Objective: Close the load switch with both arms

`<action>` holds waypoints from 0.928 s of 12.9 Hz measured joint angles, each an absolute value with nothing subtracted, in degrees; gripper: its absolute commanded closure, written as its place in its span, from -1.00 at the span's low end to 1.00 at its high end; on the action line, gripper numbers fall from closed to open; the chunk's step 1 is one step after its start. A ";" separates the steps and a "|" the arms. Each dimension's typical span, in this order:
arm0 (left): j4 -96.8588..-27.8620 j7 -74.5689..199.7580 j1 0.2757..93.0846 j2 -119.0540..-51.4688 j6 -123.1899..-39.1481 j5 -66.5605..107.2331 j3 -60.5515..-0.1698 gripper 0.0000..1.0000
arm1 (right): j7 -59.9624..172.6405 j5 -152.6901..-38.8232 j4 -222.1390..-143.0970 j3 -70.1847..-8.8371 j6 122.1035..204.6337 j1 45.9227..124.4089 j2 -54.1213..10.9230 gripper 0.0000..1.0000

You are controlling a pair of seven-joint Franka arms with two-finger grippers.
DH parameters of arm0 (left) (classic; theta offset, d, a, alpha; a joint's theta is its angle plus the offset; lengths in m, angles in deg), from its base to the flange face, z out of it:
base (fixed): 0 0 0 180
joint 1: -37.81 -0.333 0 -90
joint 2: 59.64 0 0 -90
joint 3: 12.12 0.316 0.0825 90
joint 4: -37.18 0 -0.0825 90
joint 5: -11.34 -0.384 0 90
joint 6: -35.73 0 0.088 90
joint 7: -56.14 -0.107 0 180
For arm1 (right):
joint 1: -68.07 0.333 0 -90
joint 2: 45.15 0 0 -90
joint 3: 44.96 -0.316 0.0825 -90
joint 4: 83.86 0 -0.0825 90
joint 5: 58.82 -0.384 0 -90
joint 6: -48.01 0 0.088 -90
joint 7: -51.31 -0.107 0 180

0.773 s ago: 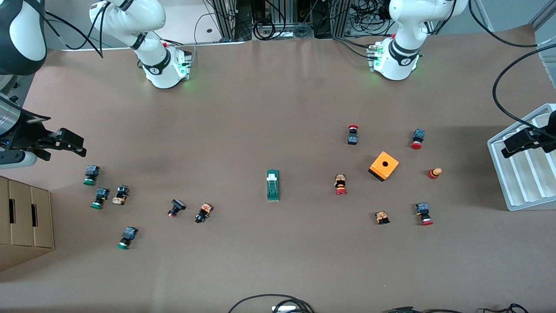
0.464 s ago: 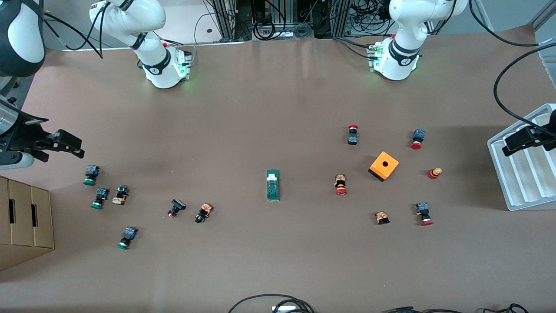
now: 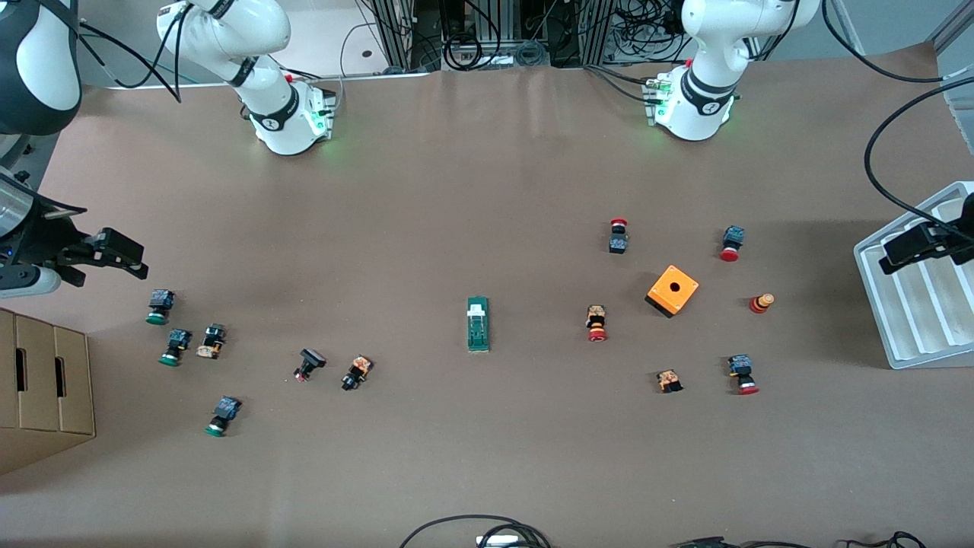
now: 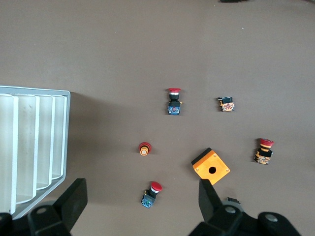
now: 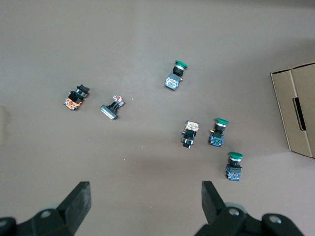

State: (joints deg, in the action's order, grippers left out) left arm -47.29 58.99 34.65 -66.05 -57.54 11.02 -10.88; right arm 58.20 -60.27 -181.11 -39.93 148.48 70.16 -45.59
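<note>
The load switch (image 3: 478,323), a slim dark-green block with a white handle piece, lies flat near the middle of the table; neither wrist view shows it. My right gripper (image 3: 128,255) hangs open over the right arm's end of the table, close to some green-capped push buttons (image 3: 158,306). In its wrist view the right gripper (image 5: 145,189) has only bare table between its fingers. My left gripper (image 3: 909,250) hangs open at the edge of the white tray (image 3: 921,304). In its wrist view the left gripper (image 4: 142,186) is high over a red-capped push button (image 4: 151,194).
An orange box with a hole (image 3: 673,291) and several red-capped buttons (image 3: 597,323) lie toward the left arm's end. Several more buttons (image 3: 355,372) lie toward the right arm's end, with a cardboard box (image 3: 46,388) at that table edge.
Both grippers have shifted only slightly in the air. The load switch and the buttons have not moved.
</note>
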 measured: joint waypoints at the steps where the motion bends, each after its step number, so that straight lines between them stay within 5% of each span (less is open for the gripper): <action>1: -47.32 58.99 34.65 -66.13 -57.52 11.01 -10.87 -1.00 | 58.20 -60.27 -181.11 -39.93 148.48 70.16 -45.59 -1.00; 12: -45.89 56.81 34.90 -66.24 -55.38 12.93 -11.35 -1.00 | 58.20 -60.27 -181.11 -39.93 148.66 70.16 -45.59 -1.00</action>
